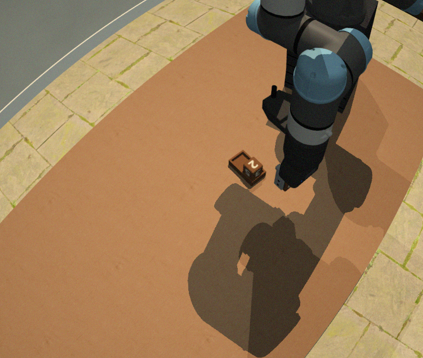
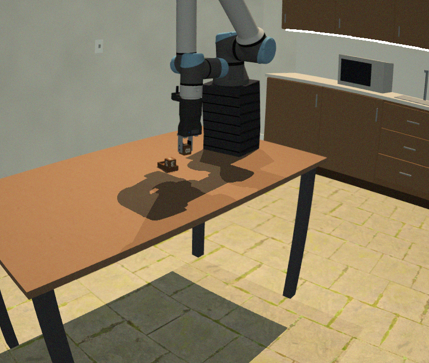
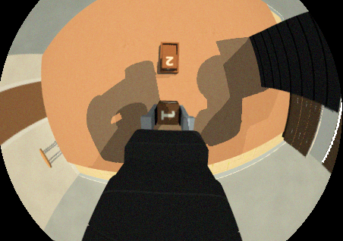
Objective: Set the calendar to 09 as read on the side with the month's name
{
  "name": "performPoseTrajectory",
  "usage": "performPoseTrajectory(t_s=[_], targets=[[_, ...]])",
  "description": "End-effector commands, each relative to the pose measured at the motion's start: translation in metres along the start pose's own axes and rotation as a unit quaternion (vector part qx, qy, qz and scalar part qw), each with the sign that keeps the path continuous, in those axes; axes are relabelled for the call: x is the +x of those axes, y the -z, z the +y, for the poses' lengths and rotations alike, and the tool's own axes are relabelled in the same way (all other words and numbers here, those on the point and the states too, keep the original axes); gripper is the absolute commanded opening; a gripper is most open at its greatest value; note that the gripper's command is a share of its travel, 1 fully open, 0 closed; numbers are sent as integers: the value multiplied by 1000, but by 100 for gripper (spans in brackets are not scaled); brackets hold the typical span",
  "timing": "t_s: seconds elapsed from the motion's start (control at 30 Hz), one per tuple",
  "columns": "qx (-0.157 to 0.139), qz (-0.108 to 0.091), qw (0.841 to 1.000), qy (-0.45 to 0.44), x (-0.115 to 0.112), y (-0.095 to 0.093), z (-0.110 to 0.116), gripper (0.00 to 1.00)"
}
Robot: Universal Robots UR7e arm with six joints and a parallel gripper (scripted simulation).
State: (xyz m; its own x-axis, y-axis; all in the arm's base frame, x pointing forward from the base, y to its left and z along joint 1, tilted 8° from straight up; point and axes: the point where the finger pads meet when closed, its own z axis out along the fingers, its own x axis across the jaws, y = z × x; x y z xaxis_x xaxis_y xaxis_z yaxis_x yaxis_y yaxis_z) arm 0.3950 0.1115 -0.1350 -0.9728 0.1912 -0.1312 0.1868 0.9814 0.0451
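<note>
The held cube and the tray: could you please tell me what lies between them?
Nothing but bare table top, partly shadowed, separates the cube in the gripper from the tray, seen in the wrist view.

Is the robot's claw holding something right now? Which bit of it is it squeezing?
Yes. The gripper holds one number cube up off the table, its two fingers pinching opposite side faces. The other cube sits in the tray.
</note>
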Motion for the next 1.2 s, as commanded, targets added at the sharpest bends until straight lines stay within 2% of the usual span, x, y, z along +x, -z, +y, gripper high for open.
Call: performPoseTrajectory(t_s=[0.0,0.17,0.8,0.93,1.17], targets=[[0,-1,1000,0,0,10,0,60],[0,-1,1000,0,0,15,0,60],[0,0,1000,0,-1,17,-4,60],[0,0,1000,0,-4,18,-26,60],[0,1,1000,1,-5,23,-90,60]])
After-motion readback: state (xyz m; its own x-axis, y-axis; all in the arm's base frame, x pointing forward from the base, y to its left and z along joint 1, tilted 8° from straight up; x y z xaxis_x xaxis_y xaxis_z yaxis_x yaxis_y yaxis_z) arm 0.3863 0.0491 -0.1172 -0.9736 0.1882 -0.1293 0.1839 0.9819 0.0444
